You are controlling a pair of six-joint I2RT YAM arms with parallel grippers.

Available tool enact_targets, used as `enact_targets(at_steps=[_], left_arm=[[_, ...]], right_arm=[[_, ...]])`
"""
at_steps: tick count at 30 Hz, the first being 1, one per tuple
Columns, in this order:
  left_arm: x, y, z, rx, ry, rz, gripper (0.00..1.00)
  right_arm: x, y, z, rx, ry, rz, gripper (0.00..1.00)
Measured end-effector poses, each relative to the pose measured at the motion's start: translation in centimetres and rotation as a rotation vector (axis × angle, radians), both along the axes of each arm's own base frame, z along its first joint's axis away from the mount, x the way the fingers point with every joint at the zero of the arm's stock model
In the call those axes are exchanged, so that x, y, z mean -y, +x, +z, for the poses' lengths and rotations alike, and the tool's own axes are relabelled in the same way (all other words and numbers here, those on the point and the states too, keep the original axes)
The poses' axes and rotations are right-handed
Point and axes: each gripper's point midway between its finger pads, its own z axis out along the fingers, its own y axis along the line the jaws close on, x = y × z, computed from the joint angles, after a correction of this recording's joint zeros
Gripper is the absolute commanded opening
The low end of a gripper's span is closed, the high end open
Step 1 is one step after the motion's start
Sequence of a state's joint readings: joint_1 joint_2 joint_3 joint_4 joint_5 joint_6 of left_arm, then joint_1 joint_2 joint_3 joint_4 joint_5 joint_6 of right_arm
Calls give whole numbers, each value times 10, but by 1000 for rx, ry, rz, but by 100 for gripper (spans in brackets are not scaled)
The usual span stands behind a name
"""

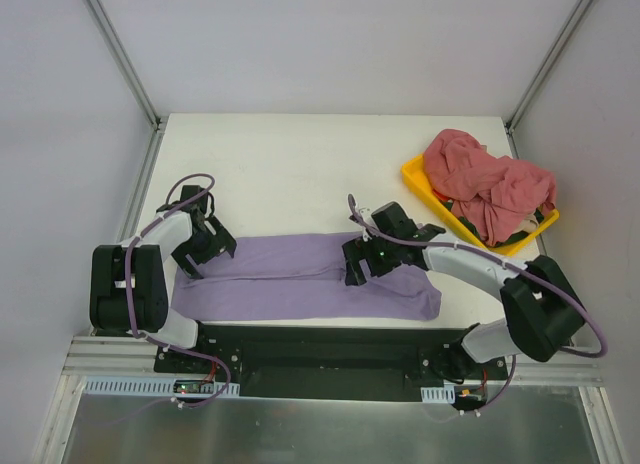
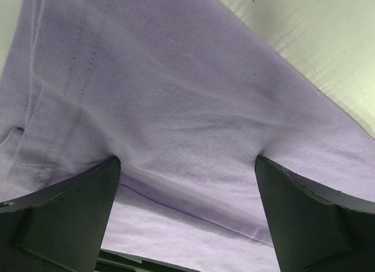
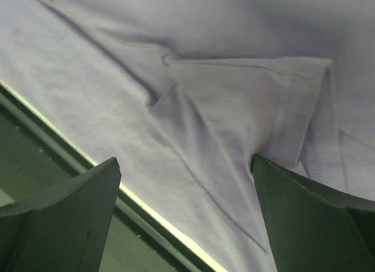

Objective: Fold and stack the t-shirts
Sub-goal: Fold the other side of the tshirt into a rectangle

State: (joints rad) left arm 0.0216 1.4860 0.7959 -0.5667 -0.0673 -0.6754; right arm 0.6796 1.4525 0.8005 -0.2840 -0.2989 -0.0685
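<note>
The lavender t-shirt (image 1: 300, 279) lies as a long folded strip along the table's near edge. My left gripper (image 1: 205, 256) is open, its fingertips (image 2: 88, 190) pressing down on the shirt's left end (image 2: 176, 108). My right gripper (image 1: 362, 264) is open over the shirt's right-middle part (image 3: 193, 108), one fingertip (image 3: 293, 196) touching the cloth beside a folded sleeve, the other above the shirt. Dusty pink-red t-shirts (image 1: 485, 184) lie crumpled in a heap at the back right.
A yellow plastic tray (image 1: 418, 176) holds the pink-red heap at the right edge. White walls with metal frame rails enclose the table (image 1: 300, 164). The table's front edge and a dark rail (image 3: 58, 166) show near the right gripper.
</note>
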Motion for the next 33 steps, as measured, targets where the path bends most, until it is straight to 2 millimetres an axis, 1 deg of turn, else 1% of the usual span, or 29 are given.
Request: enact_targets(at_steps=[2, 5, 11, 14, 16, 18, 19, 20, 22, 23, 26, 29, 33], left_arm=[[0, 0, 0, 1, -2, 2, 99], [-1, 0, 1, 7, -7, 7, 99], [-2, 0, 1, 15, -5, 5, 99], [-2, 0, 1, 18, -5, 5, 99], [-2, 0, 1, 19, -5, 5, 99], [-2, 0, 1, 20, -5, 5, 99], [-3, 0, 1, 21, -5, 7, 99], [-3, 0, 1, 22, -5, 9, 99], [-4, 0, 1, 25, -5, 12, 99], [-4, 0, 1, 26, -5, 13, 99], [-5, 0, 1, 26, -5, 17, 99], [-5, 0, 1, 26, -5, 17, 99], [-5, 0, 1, 26, -5, 17, 99]], right_arm=[[-4, -8, 7, 4, 33, 24, 96], [-10, -17, 13, -2, 68, 54, 96], [-15, -44, 4, -50, 62, 111, 96], [-23, -69, 2, -59, 41, 175, 96], [-30, -91, 8, -44, 38, 234, 96], [-36, -108, 21, -9, 59, 279, 96], [-38, -113, 29, 16, 72, 287, 96], [-37, -113, 37, 45, 83, 278, 96], [-33, -103, 50, 116, 94, 230, 96], [-29, -94, 57, 164, 94, 188, 96], [-18, -66, 65, 251, 66, 79, 96], [0, -26, 59, 263, -2, -66, 96], [14, 19, 42, 230, -89, -165, 96]])
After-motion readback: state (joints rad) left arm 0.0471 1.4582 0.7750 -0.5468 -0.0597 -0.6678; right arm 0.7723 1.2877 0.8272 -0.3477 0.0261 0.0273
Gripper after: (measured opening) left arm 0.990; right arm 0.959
